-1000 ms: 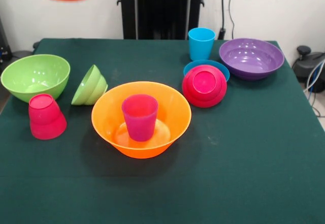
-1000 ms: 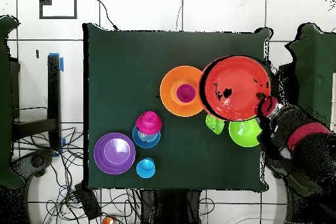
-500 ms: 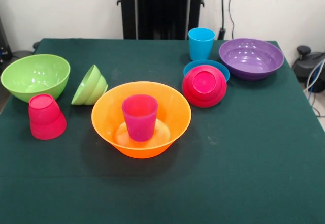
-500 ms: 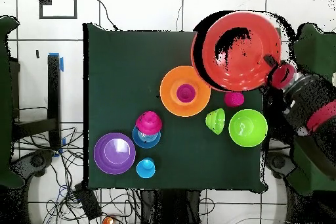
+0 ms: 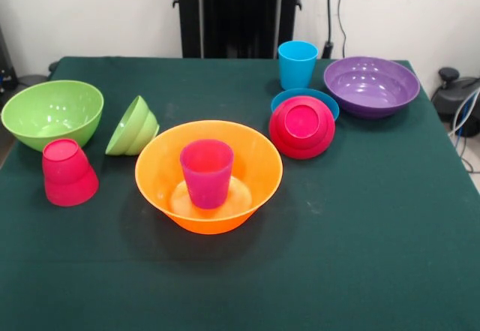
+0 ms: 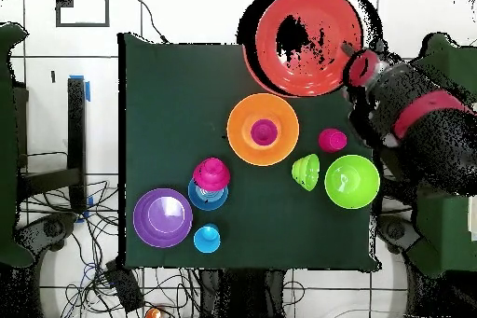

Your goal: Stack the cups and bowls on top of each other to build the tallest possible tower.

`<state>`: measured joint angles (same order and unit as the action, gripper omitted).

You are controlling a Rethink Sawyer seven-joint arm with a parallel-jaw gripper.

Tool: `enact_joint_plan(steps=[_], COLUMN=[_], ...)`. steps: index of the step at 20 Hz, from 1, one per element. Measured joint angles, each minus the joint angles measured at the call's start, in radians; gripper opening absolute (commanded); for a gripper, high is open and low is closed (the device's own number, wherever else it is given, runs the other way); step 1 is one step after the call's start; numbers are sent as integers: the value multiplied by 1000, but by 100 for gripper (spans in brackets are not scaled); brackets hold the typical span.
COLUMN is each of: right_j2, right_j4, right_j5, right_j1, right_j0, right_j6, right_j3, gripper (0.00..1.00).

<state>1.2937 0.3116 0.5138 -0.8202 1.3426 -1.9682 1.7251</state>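
- The worktop (image 5: 360, 256) has bare green cloth across the lower part of the front view; things crowd its upper half.
- In the overhead view the arm (image 6: 419, 123) reaches in from the right; the hand (image 6: 359, 64) grips the rim of the red-orange bowl (image 6: 307, 39), carried over the worktop's upper right edge.
- Large bowls: four. The orange bowl (image 5: 208, 175) sits mid-worktop, green bowl (image 5: 51, 112) at left, purple bowl (image 5: 371, 85) upper right.
- Small bowls: three. The lime bowl (image 5: 133, 127) lies tilted; the pink-red bowl (image 5: 301, 126) rests inverted on the blue bowl (image 5: 324, 100).
- Cups: three. The magenta cup (image 5: 207, 172) stands inside the orange bowl; the red-pink cup (image 5: 67, 171) is inverted at left; the blue cup (image 5: 297, 64) is upright.
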Motion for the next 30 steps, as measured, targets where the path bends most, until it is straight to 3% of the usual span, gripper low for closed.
enact_joint_plan(steps=[2,8,24,30], right_j2=[-24,-46,-112,-118], right_j4=[34,69,94,83], right_j5=[0,0,3,78], right_j1=[46,115,155,213], right_j0=[-42,-71,-100,-111], right_j6=[0,0,0,0], right_j3=[-20,-33,-128,-167], gripper=[0,0,0,0])
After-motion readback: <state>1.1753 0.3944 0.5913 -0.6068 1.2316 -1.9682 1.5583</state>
